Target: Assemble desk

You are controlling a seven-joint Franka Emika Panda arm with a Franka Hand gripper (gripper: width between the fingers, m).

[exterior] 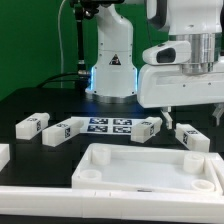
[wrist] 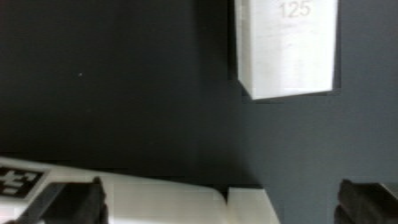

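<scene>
The fingers [wrist: 71, 206] are spread wide and not clamped on anything, just hanging over the dark bench [exterior: 30, 108]. A white part [wrist: 169, 205] shows below the gap between them, can't tell which piece. One leg block [exterior: 192, 137] lies pretty much under the hand. A second leg block [exterior: 145, 127] sits at the marker board [exterior: 108, 125]'s end on the exterior view's right, and a third leg block [exterior: 58, 130] and fourth leg block [exterior: 30, 125] lie off its left. The rimmed desk top [exterior: 150, 150] lies in front, just behind the white rail
</scene>
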